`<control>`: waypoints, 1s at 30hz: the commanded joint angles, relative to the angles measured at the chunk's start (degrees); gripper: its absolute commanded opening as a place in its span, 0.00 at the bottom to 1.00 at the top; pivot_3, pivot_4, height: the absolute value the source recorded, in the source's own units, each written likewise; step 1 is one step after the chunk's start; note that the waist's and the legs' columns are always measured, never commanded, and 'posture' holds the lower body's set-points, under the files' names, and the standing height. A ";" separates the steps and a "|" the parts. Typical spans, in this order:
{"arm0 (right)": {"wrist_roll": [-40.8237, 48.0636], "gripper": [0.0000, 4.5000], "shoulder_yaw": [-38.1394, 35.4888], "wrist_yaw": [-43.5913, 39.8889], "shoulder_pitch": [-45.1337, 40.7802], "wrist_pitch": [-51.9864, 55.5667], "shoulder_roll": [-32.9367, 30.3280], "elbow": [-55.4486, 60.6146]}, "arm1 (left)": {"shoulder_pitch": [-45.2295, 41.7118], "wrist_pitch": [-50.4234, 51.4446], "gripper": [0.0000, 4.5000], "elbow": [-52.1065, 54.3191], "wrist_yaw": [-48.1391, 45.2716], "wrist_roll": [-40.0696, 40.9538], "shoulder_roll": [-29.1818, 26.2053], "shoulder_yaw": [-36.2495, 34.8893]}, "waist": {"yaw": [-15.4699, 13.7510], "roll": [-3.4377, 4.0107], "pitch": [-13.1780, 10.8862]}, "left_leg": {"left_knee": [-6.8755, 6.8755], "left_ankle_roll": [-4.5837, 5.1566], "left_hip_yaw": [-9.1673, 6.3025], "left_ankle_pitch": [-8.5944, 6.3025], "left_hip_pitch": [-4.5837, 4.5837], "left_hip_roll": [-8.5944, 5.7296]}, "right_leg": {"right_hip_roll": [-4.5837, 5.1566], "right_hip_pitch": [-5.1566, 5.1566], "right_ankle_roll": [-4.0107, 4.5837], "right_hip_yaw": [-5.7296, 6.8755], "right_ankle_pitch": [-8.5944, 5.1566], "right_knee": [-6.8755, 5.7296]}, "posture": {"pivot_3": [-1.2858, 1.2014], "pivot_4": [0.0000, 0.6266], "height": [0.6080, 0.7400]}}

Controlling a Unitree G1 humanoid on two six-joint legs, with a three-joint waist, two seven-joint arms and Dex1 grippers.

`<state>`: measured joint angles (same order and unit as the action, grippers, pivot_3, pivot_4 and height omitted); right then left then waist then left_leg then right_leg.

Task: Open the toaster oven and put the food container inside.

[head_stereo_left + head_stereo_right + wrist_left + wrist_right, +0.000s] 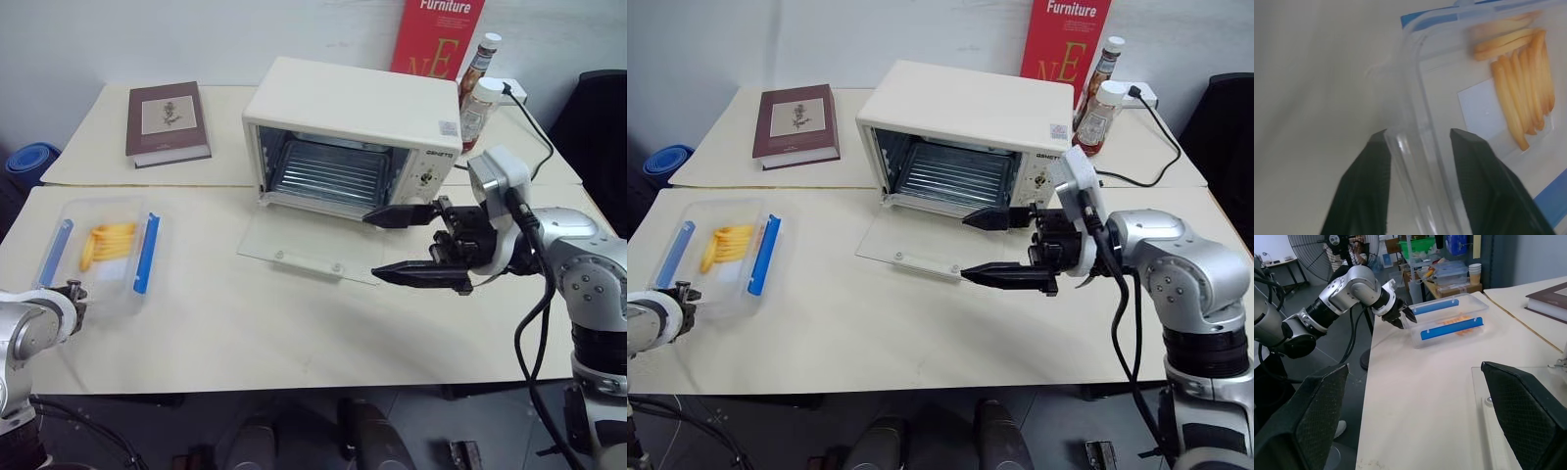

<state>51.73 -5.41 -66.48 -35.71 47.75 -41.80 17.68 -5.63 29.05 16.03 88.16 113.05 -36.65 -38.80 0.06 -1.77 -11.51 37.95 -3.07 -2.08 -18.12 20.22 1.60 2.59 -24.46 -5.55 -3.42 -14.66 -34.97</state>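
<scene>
The food container (pixel 103 253) lies on the table (pixel 294 323) well to the left of the toaster oven, near the table's left edge; it is a shallow clear box with a blue clip along each long side and yellow food strips (pixel 108 242) inside; the left gripper (pixel 1418 147) is at the container's near end, and in the left wrist view one black finger stands outside the clear rim and the other inside it, so the jaws straddle the wall; whether they press on the plastic cannot be told, so the grip is uncertain. Behind the container, left of the oven and further back, a maroon book (pixel 167 122) lies flat on the rear table. The toaster oven (pixel 353 127) sits near the middle, cream-white and boxy, its glass door (pixel 309 250) dropped down flat onto the table in front of it; the wire rack (pixel 328 176) shows inside the open cavity; the control panel is on the oven's right side. Just in front of the oven's right corner, above the right end of the lowered door, the right gripper (pixel 407 245) hangs with its two black fingers spread wide apart, pointing toward the container and holding nothing. Behind the oven to its right stand a red book (pixel 438 34) upright against the wall and two sauce bottles (pixel 477 98); a black cable (pixel 534 122) runs across the table beside them.
</scene>
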 commanded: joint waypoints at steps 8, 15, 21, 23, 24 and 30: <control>2.49 1.00 -3.31 2.83 1.19 -0.22 -1.89 1.92 | 2.01 7.31 0.01 -5.34 -0.85 -0.05 -5.82 -0.25 | 0.23 0.00 0.00 | -0.07 -0.04 0.03 -0.02 -0.02 0.05 | -0.01 -0.06 0.00 0.00 0.00 0.01 | 0.52 0.24 1.00; 2.50 1.00 -5.00 2.29 3.94 -0.89 -3.91 1.50 | -1.20 24.48 0.01 -16.57 -12.25 -0.05 -18.62 -0.66 | 0.37 -0.06 -0.04 | -0.12 -0.05 0.05 -0.01 -0.05 0.07 | -0.05 -0.09 0.23 0.00 -0.13 0.03 | 0.52 0.24 1.00; 1.41 1.00 -6.78 1.46 7.54 -2.43 -5.23 0.61 | -9.28 42.73 0.01 -28.45 -34.52 -0.05 -33.75 7.29 | -0.08 -0.11 -0.09 | -0.46 -0.13 0.14 0.03 0.02 0.04 | -0.01 -0.21 0.25 0.01 -0.14 0.25 | 0.52 0.24 1.00; 0.73 1.00 -7.56 1.09 9.62 -3.32 -5.97 0.90 | -14.15 47.44 0.01 -29.52 -42.94 -1.83 -38.59 12.70 | -0.13 -0.17 -0.09 | -0.63 -0.17 0.07 0.06 0.06 0.05 | -0.02 -0.24 0.25 0.09 -0.14 0.46 | 0.52 0.24 1.00; 0.31 1.00 -7.91 0.96 10.97 -3.89 -6.32 1.30 | -17.36 49.23 0.01 -30.28 -46.42 -2.78 -39.67 15.65 | -0.23 -0.21 -0.11 | -0.72 -0.19 0.09 0.07 0.07 0.04 | 0.00 -0.24 0.26 0.08 -0.14 0.52 | 0.52 0.24 1.00; 0.96 1.00 -11.20 2.04 18.11 -5.46 -6.99 6.02 | -45.43 59.28 0.01 -35.25 -64.14 -20.15 -34.08 34.35 | 0.03 -0.09 -0.15 | -0.91 -0.25 0.20 0.00 0.25 0.03 | -0.01 -0.53 -0.34 0.07 0.15 0.57 | 0.52 0.24 1.00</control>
<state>51.49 -14.01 -64.84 -17.96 43.59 -47.88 20.49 -46.39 85.95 -18.17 29.17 98.50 -71.56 -7.68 0.09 -1.86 -11.66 37.06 -3.35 -1.87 -18.11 20.56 1.63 2.58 -25.12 -5.91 -3.35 -14.51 -34.48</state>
